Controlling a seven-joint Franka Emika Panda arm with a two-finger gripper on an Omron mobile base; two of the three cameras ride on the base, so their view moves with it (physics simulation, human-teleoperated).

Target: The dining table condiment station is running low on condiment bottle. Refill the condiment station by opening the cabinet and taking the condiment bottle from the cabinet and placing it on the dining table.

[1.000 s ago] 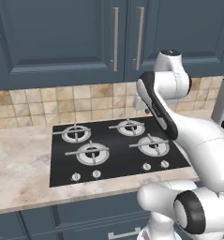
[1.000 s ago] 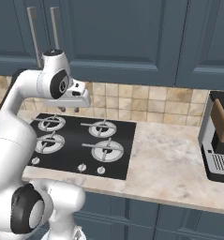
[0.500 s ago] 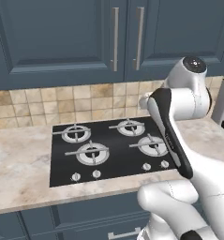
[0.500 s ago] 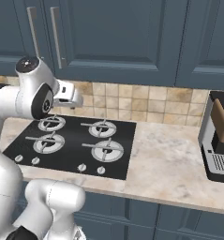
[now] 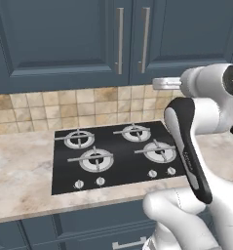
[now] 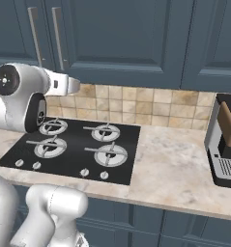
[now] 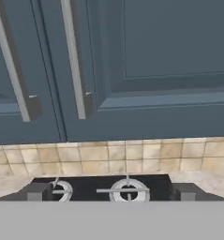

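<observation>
cabinet (image 5: 88,39) above hob (image 5: 115,156), coffee machine (image 6: 225,144) right

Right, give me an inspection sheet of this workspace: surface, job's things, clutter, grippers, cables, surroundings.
Surface: beige marbled stone counter with a black gas hob set into it; four burners, knobs along the front edge.
Job's things: cabinet on the wall above the hob, both doors shut, paired silver bar handles side by side. Condiment bottle and dining table: nothing seen.
Clutter: nothing seen on the counter beside the hob.
Grippers: gripper open and holding nothing, raised above the hob and facing the cabinet doors, apart from the handles.
Cables: nothing seen.
Surroundings: tan tiled backsplash, blue lower cabinets, a dark appliance at the counter's right end.
</observation>
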